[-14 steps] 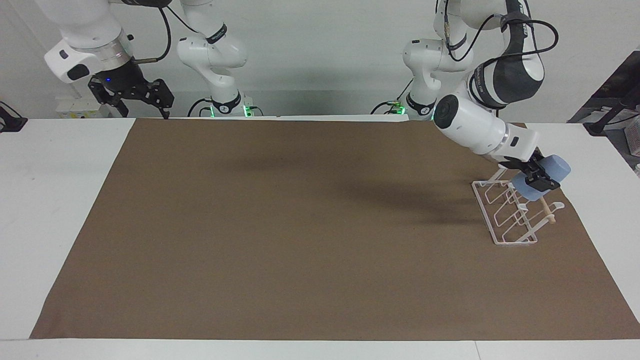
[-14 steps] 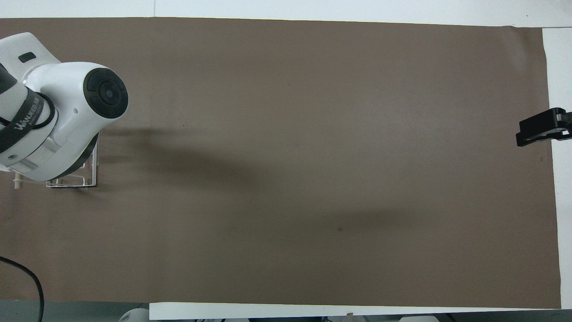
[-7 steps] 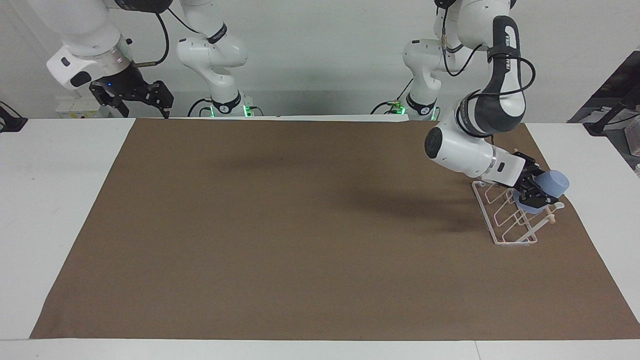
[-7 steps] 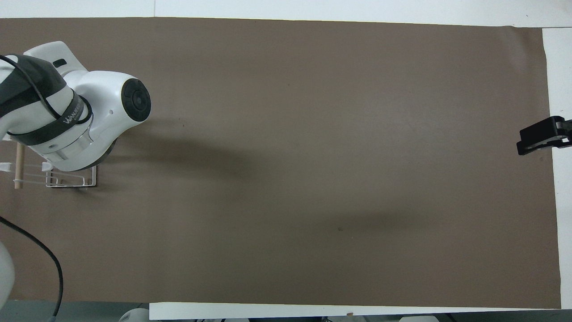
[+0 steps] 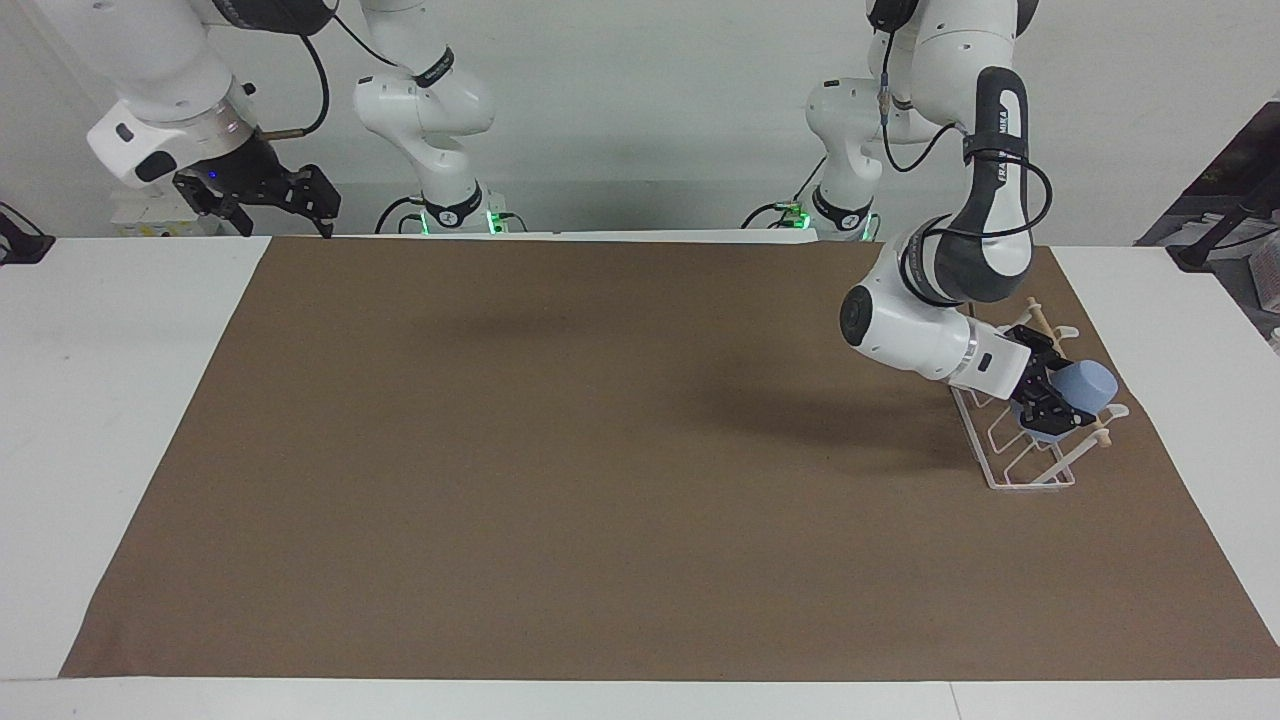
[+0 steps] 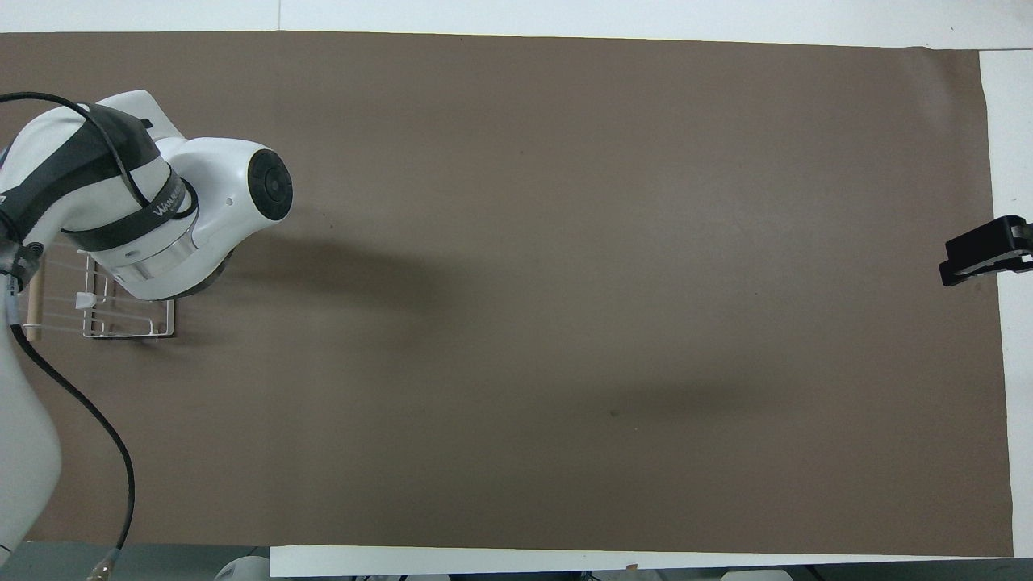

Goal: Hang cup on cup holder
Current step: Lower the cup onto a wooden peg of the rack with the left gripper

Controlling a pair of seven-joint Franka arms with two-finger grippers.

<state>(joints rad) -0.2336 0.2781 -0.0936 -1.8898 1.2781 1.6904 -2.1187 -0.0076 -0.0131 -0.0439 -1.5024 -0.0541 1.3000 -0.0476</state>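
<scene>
Now that the left gripper (image 5: 1042, 405), clamped on the small light-blue plastic cup (image 5: 1080, 388), has sunk from above onto the white wire cup holder (image 5: 1010, 450), hanging looks nearly done; the right gripper (image 5: 270, 195) waits, fingers apart, well away from the holder.

A white table (image 5: 120, 330) carries a large brown mat (image 5: 560, 460) that covers most of its top (bare white strips show at both ends). On the mat, toward the left arm's end, stands the white wire cup holder (image 5: 1010, 465).
</scene>
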